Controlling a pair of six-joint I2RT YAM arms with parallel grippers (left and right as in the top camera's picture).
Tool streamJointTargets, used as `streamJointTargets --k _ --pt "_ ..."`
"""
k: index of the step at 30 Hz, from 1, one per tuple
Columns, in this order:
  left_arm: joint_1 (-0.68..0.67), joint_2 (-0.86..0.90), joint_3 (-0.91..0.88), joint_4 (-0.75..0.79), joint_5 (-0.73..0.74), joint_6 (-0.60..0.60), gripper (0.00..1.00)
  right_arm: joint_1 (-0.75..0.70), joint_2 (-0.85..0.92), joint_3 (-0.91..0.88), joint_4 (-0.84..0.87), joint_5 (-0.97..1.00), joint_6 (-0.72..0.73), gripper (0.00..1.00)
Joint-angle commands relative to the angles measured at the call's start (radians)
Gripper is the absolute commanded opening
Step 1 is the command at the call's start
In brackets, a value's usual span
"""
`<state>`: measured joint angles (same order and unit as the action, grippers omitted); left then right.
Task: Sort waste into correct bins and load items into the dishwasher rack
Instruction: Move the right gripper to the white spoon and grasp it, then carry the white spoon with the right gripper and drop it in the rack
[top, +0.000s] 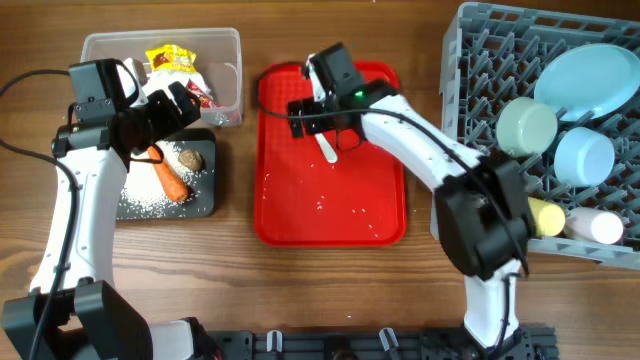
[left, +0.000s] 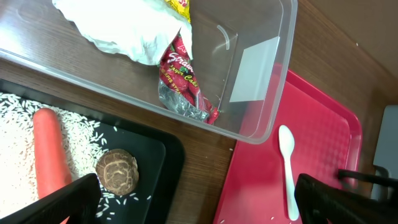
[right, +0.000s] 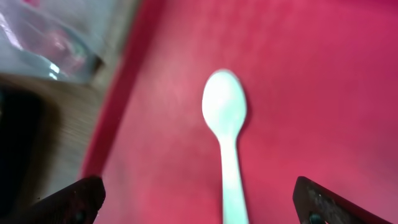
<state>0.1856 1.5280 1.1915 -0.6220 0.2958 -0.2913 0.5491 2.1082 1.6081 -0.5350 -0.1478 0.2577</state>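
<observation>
Spoon (right: 225, 124) pickup in hand: right gripper (right: 199, 205) hangs wide and empty over it on tray (top: 300, 220). Next move, likely: descend astride it, close. Left gripper (left: 199, 205) wide, empty.

Overhead looks straight down on the whole desk (top: 230, 290). Left wrist sits high over clear bin (left: 273, 106) and black bin (left: 158, 149). Right wrist, closer and blurred, faces the red tray (right: 323, 74). All share the white spoon (right: 225, 112).
</observation>
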Motion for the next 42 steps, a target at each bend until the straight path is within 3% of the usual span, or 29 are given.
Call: streamJointTargets --k 1,4,10,14,21,29,35,42 --pt "0.002 0.006 0.004 0.003 -0.002 -0.005 1.0 0.003 0.001 0.005 0.03 -0.048 0.012 0.94" --pt "0.002 0.006 0.004 0.004 -0.002 -0.005 1.0 0.01 0.039 0.0 0.008 -0.023 0.085 0.74" --pt "0.002 0.006 0.004 0.003 -0.002 -0.005 1.0 0.013 0.078 0.0 -0.121 0.073 0.275 0.64" --pt "0.002 0.006 0.004 0.003 -0.002 -0.005 1.0 0.029 0.081 0.0 -0.177 0.04 0.304 0.57" --pt "0.002 0.006 0.004 0.003 -0.002 -0.005 1.0 0.042 0.127 0.0 -0.181 -0.045 0.322 0.26" --pt "0.002 0.006 0.004 0.003 -0.002 -0.005 1.0 0.042 0.127 0.0 -0.158 -0.061 0.346 0.05" --pt "0.002 0.006 0.004 0.004 -0.002 -0.005 1.0 0.039 0.093 0.002 -0.138 -0.072 0.306 0.04" --pt "0.002 0.006 0.004 0.003 -0.002 -0.005 1.0 -0.004 -0.23 0.002 -0.277 0.202 0.253 0.04"
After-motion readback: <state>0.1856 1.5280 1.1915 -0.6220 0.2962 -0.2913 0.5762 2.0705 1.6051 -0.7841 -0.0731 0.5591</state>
